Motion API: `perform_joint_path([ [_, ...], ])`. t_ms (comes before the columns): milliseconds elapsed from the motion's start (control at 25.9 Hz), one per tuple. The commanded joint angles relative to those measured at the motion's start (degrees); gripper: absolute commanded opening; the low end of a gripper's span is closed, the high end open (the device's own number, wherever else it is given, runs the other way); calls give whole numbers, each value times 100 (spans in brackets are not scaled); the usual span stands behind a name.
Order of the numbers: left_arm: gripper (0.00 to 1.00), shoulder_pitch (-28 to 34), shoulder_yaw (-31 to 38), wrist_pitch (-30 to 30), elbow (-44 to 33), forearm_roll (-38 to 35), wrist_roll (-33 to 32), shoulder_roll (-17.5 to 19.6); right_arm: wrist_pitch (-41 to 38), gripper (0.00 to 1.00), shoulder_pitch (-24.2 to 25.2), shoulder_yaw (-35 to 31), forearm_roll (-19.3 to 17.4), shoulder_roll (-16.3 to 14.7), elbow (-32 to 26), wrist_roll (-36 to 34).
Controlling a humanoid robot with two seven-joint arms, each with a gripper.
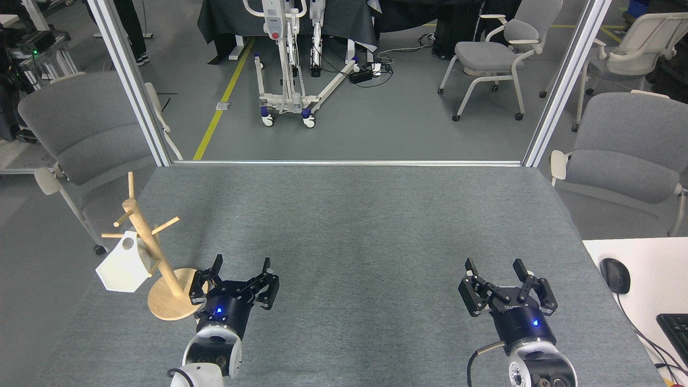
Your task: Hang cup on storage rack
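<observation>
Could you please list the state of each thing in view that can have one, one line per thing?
cup: hanging on a rack peg, clear of both tools.
storage rack: upright on its round base on the table.
left tool: open, empty, beside the rack base.
right tool: open, empty, over the table's right side.

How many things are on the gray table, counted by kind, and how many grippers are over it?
White faceted mug, hanging on the rack: 1
Wooden mug tree: 1
Robot grippers, left and right, both open and empty: 2
Total: 4
</observation>
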Motion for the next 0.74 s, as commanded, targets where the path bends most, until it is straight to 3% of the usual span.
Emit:
perform_joint_path([
  [0, 98, -164, -367, 342, -169, 83, -575, 2, -2, 100, -15, 0, -7, -19, 16, 14],
  [155, 99, 319, -384, 333, -731, 224, -865, 10, -2, 100, -23, -9, -7, -54, 16, 23],
  [309, 99, 873, -622, 333, -1101, 233, 22, 37, -2, 100, -32, -9, 1, -89, 16, 23],
  [696, 99, 917, -569, 342, -1118, 242, 190, 46, 7, 100, -50, -27, 1, -89, 16, 41],
])
